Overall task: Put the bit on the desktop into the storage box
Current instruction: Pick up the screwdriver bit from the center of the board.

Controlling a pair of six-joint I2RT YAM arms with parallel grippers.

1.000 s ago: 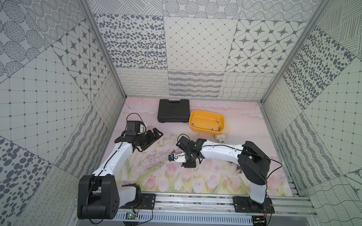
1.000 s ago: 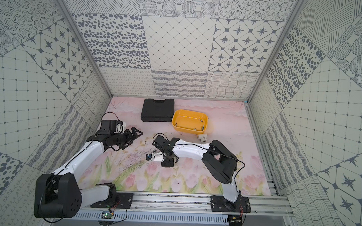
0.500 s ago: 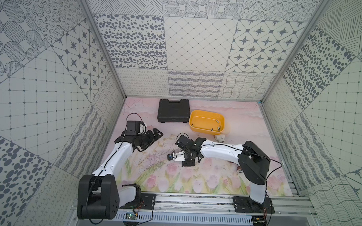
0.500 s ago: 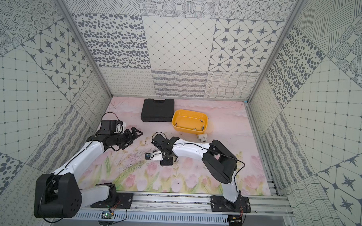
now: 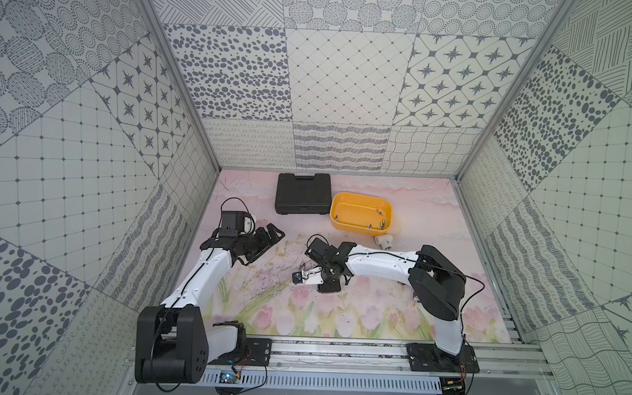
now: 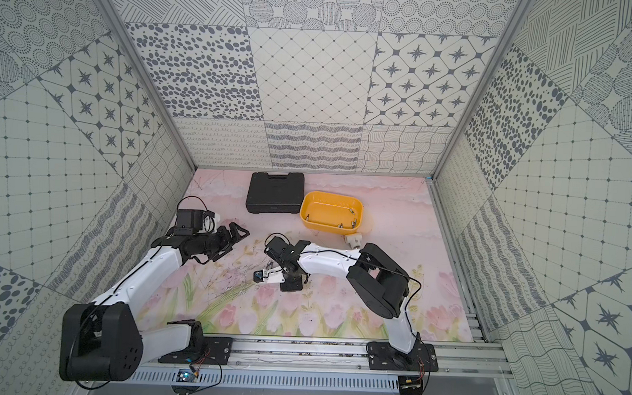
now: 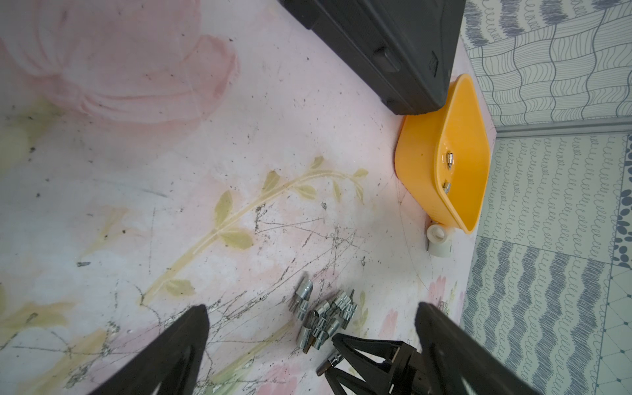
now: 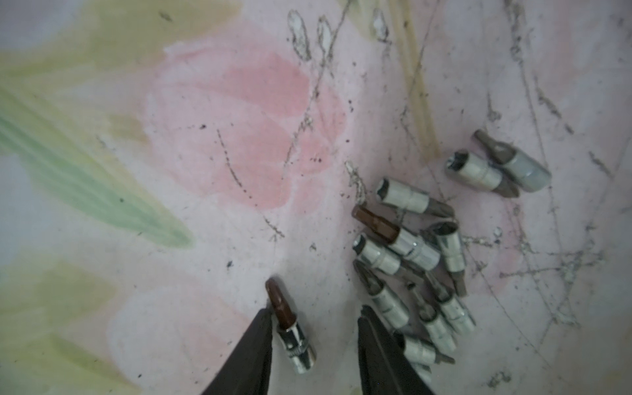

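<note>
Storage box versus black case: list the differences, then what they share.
Colour: the storage box is yellow, the black case black. State: the storage box is lidless, with bits lying inside; the black case is shut. Shape: the storage box has rounded corners; the black case is squarer, with a handle on its far edge. Shared: both sit side by side at the far end of the table.

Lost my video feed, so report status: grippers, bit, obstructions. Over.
Left gripper open, empty. Right gripper open, low, straddling a lone bit on the mat. Storage box at the back, few bits inside. Bit pile hard by one right finger.
</note>
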